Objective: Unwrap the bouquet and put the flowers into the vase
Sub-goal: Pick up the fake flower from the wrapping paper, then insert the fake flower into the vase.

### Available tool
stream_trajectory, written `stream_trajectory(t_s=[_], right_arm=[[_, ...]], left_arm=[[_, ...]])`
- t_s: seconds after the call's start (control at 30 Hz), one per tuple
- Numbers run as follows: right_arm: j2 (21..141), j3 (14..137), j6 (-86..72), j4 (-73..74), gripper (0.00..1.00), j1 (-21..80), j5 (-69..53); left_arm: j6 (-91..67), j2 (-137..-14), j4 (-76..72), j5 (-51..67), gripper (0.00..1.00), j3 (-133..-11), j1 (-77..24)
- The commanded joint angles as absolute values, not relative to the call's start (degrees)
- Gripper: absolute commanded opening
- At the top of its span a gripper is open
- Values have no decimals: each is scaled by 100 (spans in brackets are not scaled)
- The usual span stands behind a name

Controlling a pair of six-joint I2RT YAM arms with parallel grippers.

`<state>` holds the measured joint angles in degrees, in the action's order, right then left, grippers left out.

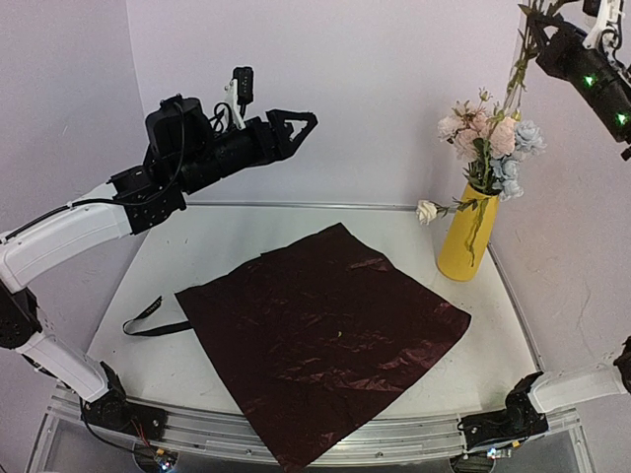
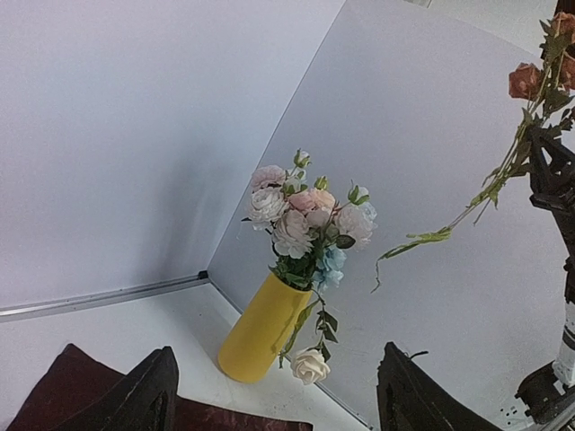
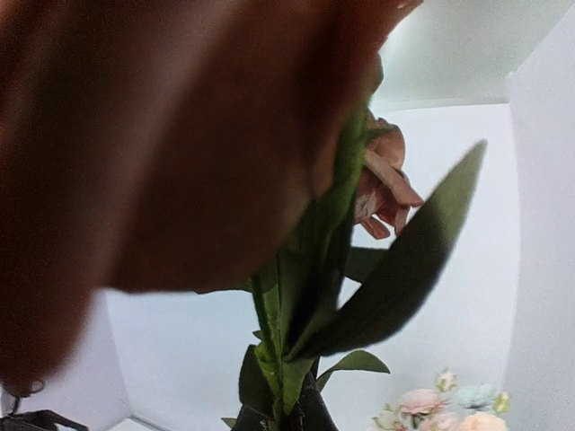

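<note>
- Now, the step in hand, by judgement: getting the loose stem (image 1: 517,77) into the vase (image 1: 465,241).
- Right claw (image 1: 542,41): pinched shut on that stem, high above the vase; lower stem end near the blooms, touching or not impossible to tell.
- Left claw (image 1: 296,122): spread wide, holding nothing, raised over the far left of the tabletop (image 1: 197,246).
- Aim the stem end at a gap among the flowers (image 1: 488,138) already standing in the vase at the far right of the tabletop.
- Lower straight and slowly, to avoid snagging leaves or tipping the narrow vase.
- Release only once the end sits well inside the neck.
- Mind the cream bloom (image 1: 426,211) drooping over the rim at left: likely to drop out if nudged.
- Count: one vase; one dark red wrap (image 1: 315,335) lying flat; one black ribbon (image 1: 148,320) at its left edge; one stem in the air, with at least two rust-orange blooms; roughly seven blooms in the vase, exact number hard to separate; two claws.
</note>
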<state>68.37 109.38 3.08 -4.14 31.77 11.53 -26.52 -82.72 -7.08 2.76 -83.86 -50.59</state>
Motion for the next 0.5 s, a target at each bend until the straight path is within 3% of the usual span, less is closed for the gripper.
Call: stream_trajectory(t_s=[0.0,0.2,0.47], right_arm=[[6648,10502,1238,-677,0,3156,2207],[6296,9327,1362,-1488,0,2877,1828],[6236,8198,696,-2983,0,1572,730]], left_arm=[[-2566,-8377,-882,238,78,-8607,-5054],[-2510,-8591,-880,321,78,-8835,-5054],[-2408,-8639,-884,286,78,-8920,-5054]])
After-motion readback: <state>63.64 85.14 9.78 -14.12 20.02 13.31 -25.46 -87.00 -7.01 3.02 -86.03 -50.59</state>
